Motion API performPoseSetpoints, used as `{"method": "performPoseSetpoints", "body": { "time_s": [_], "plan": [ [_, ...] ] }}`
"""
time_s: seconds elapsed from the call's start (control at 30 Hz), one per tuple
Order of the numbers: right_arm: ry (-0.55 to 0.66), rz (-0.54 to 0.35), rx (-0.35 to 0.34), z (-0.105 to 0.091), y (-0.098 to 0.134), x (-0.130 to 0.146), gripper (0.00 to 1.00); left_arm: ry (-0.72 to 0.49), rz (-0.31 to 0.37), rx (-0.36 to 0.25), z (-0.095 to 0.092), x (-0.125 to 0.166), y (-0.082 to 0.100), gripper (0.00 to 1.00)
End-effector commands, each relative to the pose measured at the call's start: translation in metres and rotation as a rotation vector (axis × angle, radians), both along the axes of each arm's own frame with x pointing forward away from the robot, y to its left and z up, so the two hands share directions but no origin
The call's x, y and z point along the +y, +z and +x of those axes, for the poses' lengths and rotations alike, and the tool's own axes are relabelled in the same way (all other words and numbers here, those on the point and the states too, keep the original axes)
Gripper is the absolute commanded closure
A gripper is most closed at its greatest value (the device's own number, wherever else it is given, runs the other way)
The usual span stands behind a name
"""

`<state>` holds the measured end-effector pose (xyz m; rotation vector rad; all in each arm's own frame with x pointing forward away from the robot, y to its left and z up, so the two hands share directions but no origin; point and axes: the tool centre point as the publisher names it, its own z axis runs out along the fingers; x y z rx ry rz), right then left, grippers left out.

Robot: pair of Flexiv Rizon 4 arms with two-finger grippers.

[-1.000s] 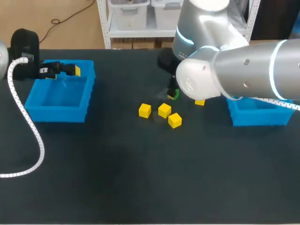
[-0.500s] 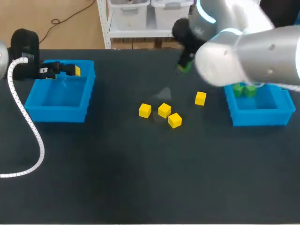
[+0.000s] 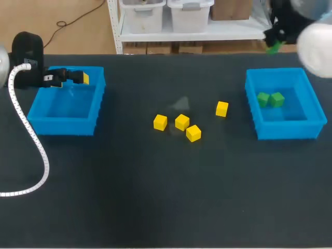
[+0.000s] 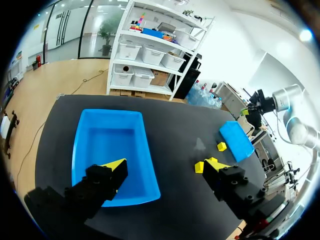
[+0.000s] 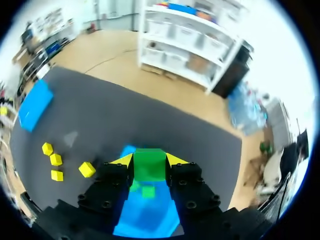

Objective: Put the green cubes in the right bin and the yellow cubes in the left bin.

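My right gripper [image 3: 274,41] hangs high over the far edge of the right blue bin [image 3: 306,126], shut on a green cube [image 3: 273,49]. In the right wrist view that green cube [image 5: 149,169] sits between the yellow tips of the right gripper [image 5: 149,159], with the right bin [image 5: 160,220] below it. Two green cubes [image 3: 270,99] lie in that bin. Several yellow cubes [image 3: 181,122] rest mid-table, one more [image 3: 222,108] nearer the right bin. My left gripper [image 4: 165,169] stands open and holds nothing, above the far rim of the left blue bin [image 3: 40,123].
The left arm's white cable [image 3: 28,135] loops over the table's left front. From the left wrist, the left bin [image 4: 145,170] lies under the gripper, with yellow cubes [image 4: 221,146] and the right bin [image 4: 236,140] ahead.
My right arm lifted the green cube from beside the yellow cubes and carried it up and to the back right, over the right bin's far edge. The left arm has not moved.
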<state>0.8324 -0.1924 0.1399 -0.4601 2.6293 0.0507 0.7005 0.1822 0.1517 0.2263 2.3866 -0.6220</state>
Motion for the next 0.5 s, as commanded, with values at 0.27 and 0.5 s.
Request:
{"method": "performPoseSetpoints", "body": {
  "time_s": [0.27,0.5],
  "plan": [
    [-0.073,0.098,-0.055,-0.064,-0.049,-0.025,1.0,-0.005,-0.008,-0.006,0.0,0.002,-0.001,0.0],
    [-0.073,0.112,-0.029,-0.063,-0.062,-0.02,1.0,-0.005,-0.008,-0.006,0.0,0.002,-0.001,0.0]
  ]
}}
